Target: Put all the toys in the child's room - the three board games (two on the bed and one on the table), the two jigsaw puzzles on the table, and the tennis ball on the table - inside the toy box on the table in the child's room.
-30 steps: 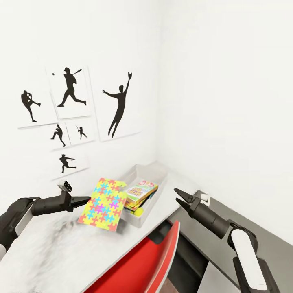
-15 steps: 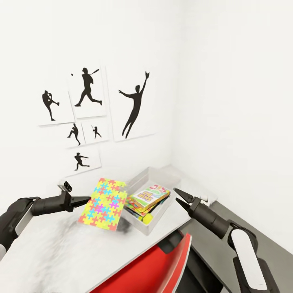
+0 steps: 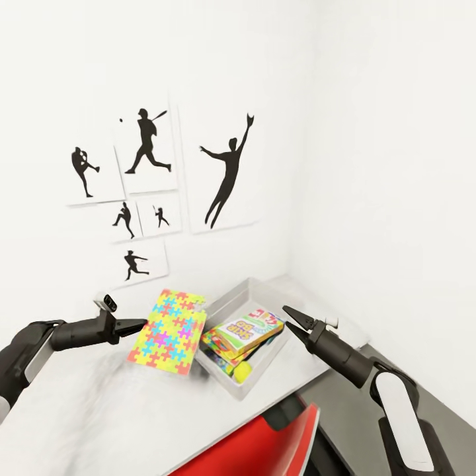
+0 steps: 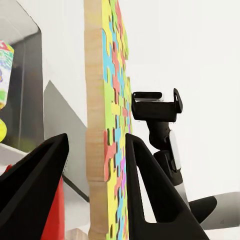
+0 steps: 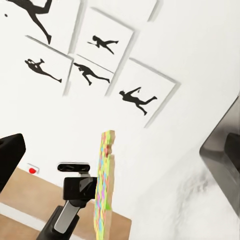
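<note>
The robot is holding a jigsaw puzzle up in the air, just beside the toy box on the white table. The left gripper is pinching the puzzle by its edge on the side away from the box. In the left wrist view, the two black fingers are sitting on each side of the thin board, one on the bright face and one on the plain brown back. The grip looks tight on it.

The puzzle is being held this way, probably, so it can go over the box wall and drop in. Holding it by the far edge leaves the near edge free to go in first.

The puzzle is standing almost upright and leaning a little. Its bright face is turned toward the robot. Its long side is running up and down, with the lower end close above the table, next to the box.

Inside the box, board games are already lying flat, with something yellow-green beside them. That could be the tennis ball.

The right gripper is waiting near the other side of the box. Its fingers are spread apart and holding nothing.
</note>
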Controlling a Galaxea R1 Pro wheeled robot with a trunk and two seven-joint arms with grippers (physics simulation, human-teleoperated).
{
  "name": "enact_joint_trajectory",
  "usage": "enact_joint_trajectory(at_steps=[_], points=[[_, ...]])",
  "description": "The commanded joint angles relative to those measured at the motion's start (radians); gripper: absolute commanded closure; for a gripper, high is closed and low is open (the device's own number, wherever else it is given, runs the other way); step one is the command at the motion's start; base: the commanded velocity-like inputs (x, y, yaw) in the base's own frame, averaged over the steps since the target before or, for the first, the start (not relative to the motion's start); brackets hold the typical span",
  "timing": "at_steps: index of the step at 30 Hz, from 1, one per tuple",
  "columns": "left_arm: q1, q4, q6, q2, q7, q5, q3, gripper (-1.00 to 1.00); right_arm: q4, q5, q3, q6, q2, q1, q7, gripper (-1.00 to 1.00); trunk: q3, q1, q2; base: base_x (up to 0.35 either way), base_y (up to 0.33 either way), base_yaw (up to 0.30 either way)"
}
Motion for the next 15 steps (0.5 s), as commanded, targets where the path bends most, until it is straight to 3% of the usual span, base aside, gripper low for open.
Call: enact_joint_trajectory(at_steps=[1,15], points=[[-0.001,0.001,0.01,0.001,-0.006,0.0,-0.004,1.0,0.0,0.004,-0.003,0.006,0.001,-0.001,0.006,-1.0,-0.002,0.001,-0.001,0.291,-0.004,0.003],[-0.001,0.001,0.008,0.001,-0.006,0.001,-0.003,1.0,0.0,0.002,-0.003,-0.028,0.001,-0.001,0.008,-1.0,-0.002,0.001,-0.001,0.098,-0.008,0.0]])
